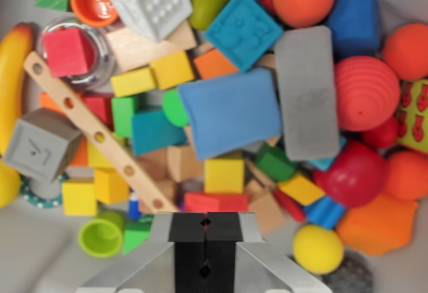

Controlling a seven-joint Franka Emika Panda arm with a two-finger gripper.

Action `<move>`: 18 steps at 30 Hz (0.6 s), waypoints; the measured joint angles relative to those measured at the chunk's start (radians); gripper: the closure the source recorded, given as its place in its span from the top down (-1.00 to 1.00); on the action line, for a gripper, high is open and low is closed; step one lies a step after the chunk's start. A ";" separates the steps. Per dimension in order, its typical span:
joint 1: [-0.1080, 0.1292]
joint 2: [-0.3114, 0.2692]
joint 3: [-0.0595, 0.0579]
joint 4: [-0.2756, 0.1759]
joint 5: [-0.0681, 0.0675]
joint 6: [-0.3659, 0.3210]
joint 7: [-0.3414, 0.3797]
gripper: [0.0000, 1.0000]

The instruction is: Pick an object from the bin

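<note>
A: So, we hover over the bin point(20, 253); gripper point(205, 243) closed on nothing, black pads touching. No pick begun.

B: Next we open and choose. Red block point(215, 201) lies just ahead among foam cubes; blue cushion point(231, 111) looks soft, ribbed ball point(366, 93) rubbery, wooden strip point(100, 136) rigid.
</note>
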 joint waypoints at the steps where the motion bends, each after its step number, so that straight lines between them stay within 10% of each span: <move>1: 0.000 -0.002 0.000 0.005 0.000 -0.008 0.000 -1.00; 18: 0.000 -0.026 0.000 0.073 0.002 -0.100 -0.002 -1.00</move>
